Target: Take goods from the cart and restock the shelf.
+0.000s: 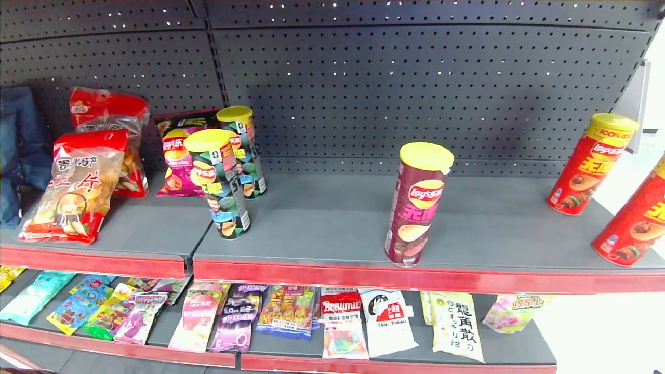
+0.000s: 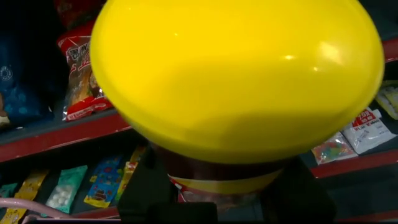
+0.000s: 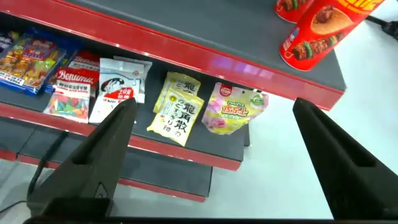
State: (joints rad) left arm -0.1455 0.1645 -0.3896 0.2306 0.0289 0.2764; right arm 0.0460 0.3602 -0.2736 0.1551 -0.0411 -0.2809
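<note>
We have a chip can (image 2: 236, 74) in the left end effector (image 2: 217, 193), fingers clamped on the dark red body just under the yellow lid. It hangs out in front of the shelf (image 1: 332, 218), not yet over the board. The right end effector (image 3: 213, 104) is spread wide with nothing in it, facing the right end of the lower shelf (image 3: 217, 148).

For a clean placement, we judge the open stretch between the green-patterned cans (image 1: 223, 182) and the maroon can (image 1: 418, 205) to be the slot. Bring the can in upright, clear the red front lip, set the base flat, then let go.

That maroon can stands near the front edge and looks easy to knock over. Two red cans (image 1: 592, 163) crowd the right end, snack bags (image 1: 78, 192) the left, and sachets (image 1: 343, 322) lie below.
</note>
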